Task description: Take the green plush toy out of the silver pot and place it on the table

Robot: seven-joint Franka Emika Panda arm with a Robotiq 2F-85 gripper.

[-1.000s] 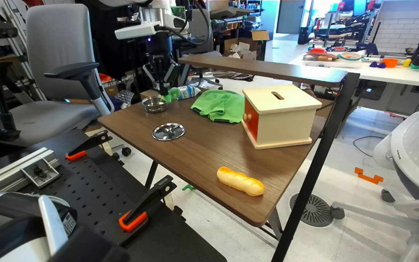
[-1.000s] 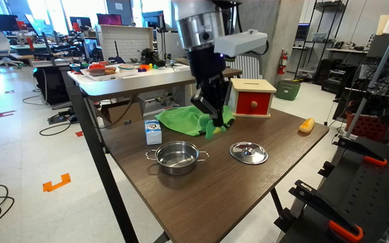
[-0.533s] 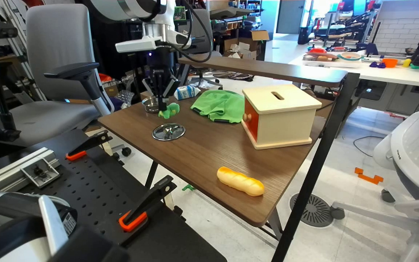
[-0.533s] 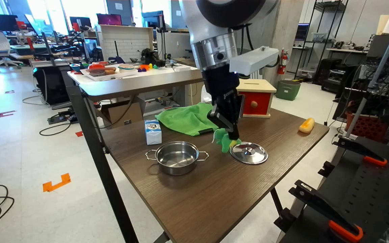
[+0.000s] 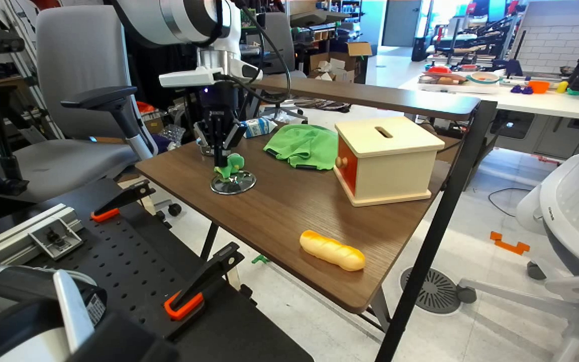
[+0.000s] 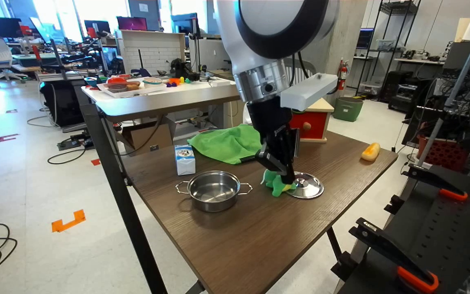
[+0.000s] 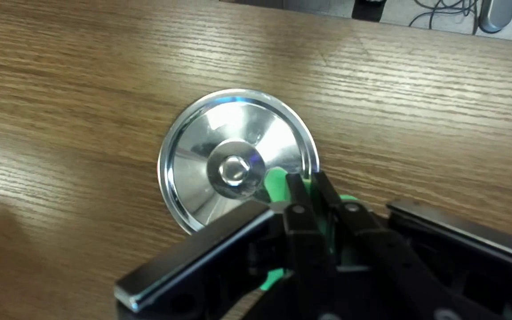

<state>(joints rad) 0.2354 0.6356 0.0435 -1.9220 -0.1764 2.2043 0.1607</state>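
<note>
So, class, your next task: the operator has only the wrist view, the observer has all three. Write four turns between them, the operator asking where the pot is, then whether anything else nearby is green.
Operator: On the wrist view I see the gripper starting to open on the toy, over the edge of the lid. Where is the pot?
Observer: In an exterior view the pot stands apart from the toy, on the side away from the lid.
Operator: Is anything else nearby green, that I might mistake for the toy?
Observer: Yes, in both exterior views a green cloth lies apart from the toy.
</note>
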